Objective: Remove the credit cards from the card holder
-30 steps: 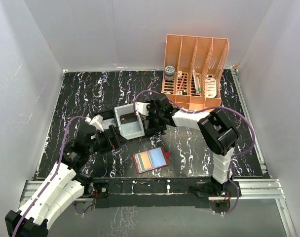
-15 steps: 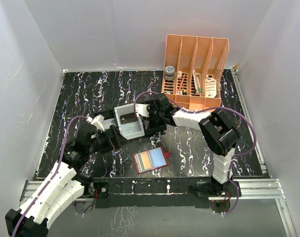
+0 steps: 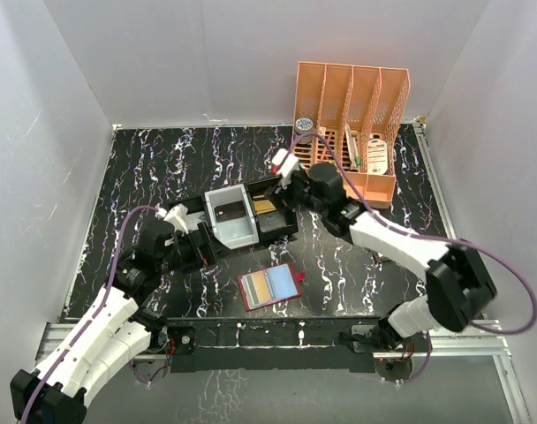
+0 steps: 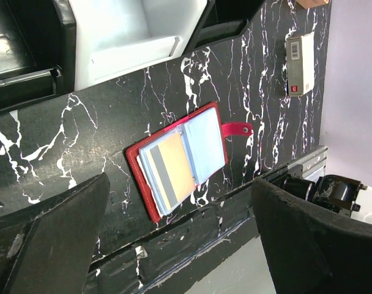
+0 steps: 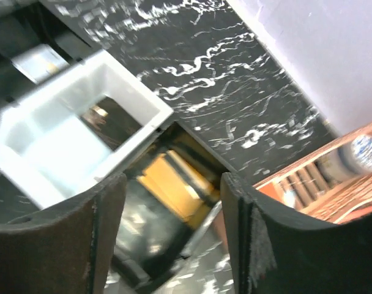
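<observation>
The red card holder [image 3: 270,286] lies open on the table near the front edge, snap tab to the right. In the left wrist view the card holder [image 4: 150,196] shows a tan-orange credit card [image 4: 169,168] and a pale blue one [image 4: 205,142] in its sleeves. Another tan-orange card [image 3: 267,206] lies in a compartment of the black tray [image 3: 282,231]; it shows blurred in the right wrist view [image 5: 167,187]. My right gripper [image 3: 281,187] hangs open and empty above that card [image 5: 174,184]. My left gripper [image 3: 200,248] is wide open and empty, left of the holder [image 4: 181,205].
A grey insert [image 3: 230,215] sits in the tray's middle [image 5: 63,138]. An orange slotted organizer [image 3: 348,115] with small items stands at the back right. A small white box with a red mark [image 4: 299,63] lies right of the tray. White walls enclose three sides.
My right gripper has opened and lifted up above the tray, leaving the tan-orange card in the compartment. The left arm has barely moved.
</observation>
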`<move>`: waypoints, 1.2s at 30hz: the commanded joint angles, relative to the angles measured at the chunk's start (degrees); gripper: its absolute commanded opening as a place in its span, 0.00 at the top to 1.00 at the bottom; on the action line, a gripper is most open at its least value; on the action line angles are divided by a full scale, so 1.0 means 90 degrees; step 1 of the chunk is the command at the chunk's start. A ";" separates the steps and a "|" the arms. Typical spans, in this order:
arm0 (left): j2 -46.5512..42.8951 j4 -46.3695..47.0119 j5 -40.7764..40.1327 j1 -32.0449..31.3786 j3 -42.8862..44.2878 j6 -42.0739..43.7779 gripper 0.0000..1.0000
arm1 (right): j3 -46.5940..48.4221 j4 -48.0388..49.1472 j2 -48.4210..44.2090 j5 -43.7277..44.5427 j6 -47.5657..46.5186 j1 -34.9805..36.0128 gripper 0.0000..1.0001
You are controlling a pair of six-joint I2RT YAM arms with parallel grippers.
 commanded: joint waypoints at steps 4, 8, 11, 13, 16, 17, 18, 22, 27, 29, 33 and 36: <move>-0.0216 -0.0138 -0.0354 0.0043 0.0137 -0.0143 0.01 | -0.1284 0.0312 -0.1116 -0.0254 0.6771 0.0013 0.35; -0.0323 -0.0258 -0.0609 0.0030 0.0155 -0.0259 0.01 | -0.1491 -0.0473 -0.0833 -0.0883 0.7632 0.0425 0.41; -0.0394 -0.0369 -0.0797 0.0036 0.0217 -0.0297 0.01 | -0.1389 -0.1315 -0.0779 0.0540 0.7570 0.1292 0.38; -0.0432 -0.0533 -0.0964 0.0034 0.0279 -0.0317 0.01 | -0.1371 -0.1577 -0.0745 0.1148 0.7629 0.1714 0.37; -0.0509 -0.0731 -0.1225 0.0032 0.0359 -0.0345 0.01 | -0.1173 -0.2109 -0.0506 0.1822 0.7645 0.2125 0.37; -0.0540 -0.0793 -0.1288 0.0038 0.0373 -0.0354 0.01 | -0.1061 -0.2312 -0.0400 0.1972 0.7633 0.2235 0.38; -0.0567 -0.0856 -0.1357 0.0031 0.0381 -0.0375 0.01 | -0.0962 -0.2460 -0.0302 0.2082 0.7584 0.2390 0.38; -0.0671 -0.1028 -0.1602 0.0030 0.0369 -0.0486 0.01 | -0.0594 -0.2920 0.0095 0.2653 0.7502 0.2859 0.37; -0.0770 -0.1193 -0.1759 0.0031 0.0400 -0.0550 0.01 | -0.0238 -0.3234 0.0553 0.2905 0.7492 0.3183 0.35; -0.0814 -0.1235 -0.1791 0.0031 0.0402 -0.0561 0.01 | -0.0112 -0.3315 0.0737 0.2938 0.7478 0.3255 0.34; -0.0869 -0.1278 -0.1807 0.0032 0.0384 -0.0589 0.01 | 0.0083 -0.3418 0.1042 0.2938 0.7404 0.3349 0.33; -0.0855 -0.1279 -0.1789 0.0031 0.0374 -0.0591 0.01 | 0.0207 -0.3590 0.1287 0.3004 0.7401 0.3372 0.33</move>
